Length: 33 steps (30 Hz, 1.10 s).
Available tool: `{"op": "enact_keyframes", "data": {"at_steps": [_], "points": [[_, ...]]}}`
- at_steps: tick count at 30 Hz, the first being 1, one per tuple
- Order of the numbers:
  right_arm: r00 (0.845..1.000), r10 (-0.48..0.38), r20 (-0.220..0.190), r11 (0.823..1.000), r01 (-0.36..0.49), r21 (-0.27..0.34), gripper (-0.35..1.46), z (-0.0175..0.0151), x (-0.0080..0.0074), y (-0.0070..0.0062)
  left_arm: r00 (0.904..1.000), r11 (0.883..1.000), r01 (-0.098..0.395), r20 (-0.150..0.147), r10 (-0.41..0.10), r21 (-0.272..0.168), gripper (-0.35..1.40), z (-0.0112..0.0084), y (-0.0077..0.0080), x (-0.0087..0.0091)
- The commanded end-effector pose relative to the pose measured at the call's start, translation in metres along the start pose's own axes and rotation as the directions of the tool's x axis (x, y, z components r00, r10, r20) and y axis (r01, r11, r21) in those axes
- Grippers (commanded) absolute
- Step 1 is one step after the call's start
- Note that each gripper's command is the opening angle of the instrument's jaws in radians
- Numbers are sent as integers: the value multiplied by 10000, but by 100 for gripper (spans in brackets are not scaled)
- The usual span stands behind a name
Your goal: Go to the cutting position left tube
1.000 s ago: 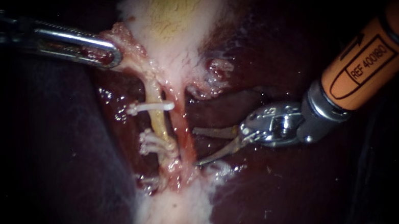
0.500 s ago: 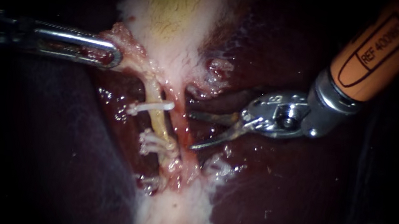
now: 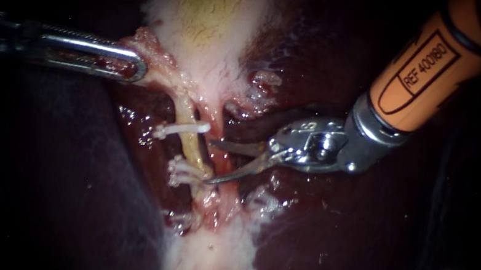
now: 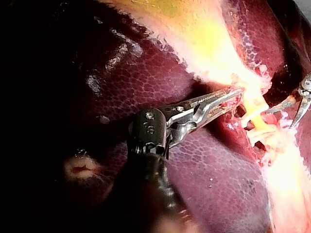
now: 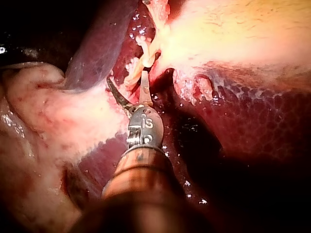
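Two tubes run down from the gallbladder (image 3: 206, 19): a yellowish left tube (image 3: 190, 142) and a reddish right tube (image 3: 223, 165). White clips cross the left tube, an upper clip (image 3: 181, 128) and a lower clip (image 3: 183, 172). My right instrument (image 3: 209, 161) has open blades; they lie across the right tube, and their tips reach the left tube between those two clips. From its own wrist camera the right instrument (image 5: 127, 77) shows the same gap. My left instrument (image 3: 136, 67) is shut on tissue at the gallbladder's neck and holds it to the left; its grip (image 4: 234, 95) also shows in the left wrist view.
Dark red liver (image 3: 332, 240) lies on both sides of the tubes. A third clip (image 3: 181, 218) sits lower down, where pale tissue (image 3: 208, 261) begins. The right instrument's orange shaft (image 3: 429, 67) enters from the upper right.
My right instrument has moved left, from beside the right tube to across it, its blades staying open. The left instrument and the tissue it holds have not moved.
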State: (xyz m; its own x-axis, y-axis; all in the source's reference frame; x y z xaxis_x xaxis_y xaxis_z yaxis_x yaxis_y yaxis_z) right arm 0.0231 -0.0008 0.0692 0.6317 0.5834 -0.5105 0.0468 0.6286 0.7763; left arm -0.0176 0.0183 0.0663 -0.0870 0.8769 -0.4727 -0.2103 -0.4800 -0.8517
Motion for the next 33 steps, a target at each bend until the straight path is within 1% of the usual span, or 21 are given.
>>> {"op": "enact_keyframes", "data": {"at_steps": [1,4,10,15,20,26,33], "points": [[10000,7,3,10000,-7,-19,136,2,-1,2,10000,10000,0,0,0,3,-35,0,0,0],[10000,41,9,10000,-41,-55,136,6,-6,7,10000,10000,0,-1,0,4,-35,0,0,0],[9999,99,21,9998,-99,-146,136,14,-18,25,10000,10000,0,-1,0,4,-35,0,0,0],[9999,105,12,9998,-104,-180,136,14,-19,34,10000,10000,-1,-1,1,5,-35,0,0,0],[9999,116,-73,9998,-117,-151,138,19,-16,33,10000,10000,-1,-1,1,5,-35,0,0,0],[9997,152,-210,9998,-154,-99,138,29,-7,33,10000,10000,-2,-1,2,5,-35,0,0,0],[9985,196,-505,9998,-191,95,140,44,6,30,10000,10000,-3,0,3,3,-35,0,0,0]]}}
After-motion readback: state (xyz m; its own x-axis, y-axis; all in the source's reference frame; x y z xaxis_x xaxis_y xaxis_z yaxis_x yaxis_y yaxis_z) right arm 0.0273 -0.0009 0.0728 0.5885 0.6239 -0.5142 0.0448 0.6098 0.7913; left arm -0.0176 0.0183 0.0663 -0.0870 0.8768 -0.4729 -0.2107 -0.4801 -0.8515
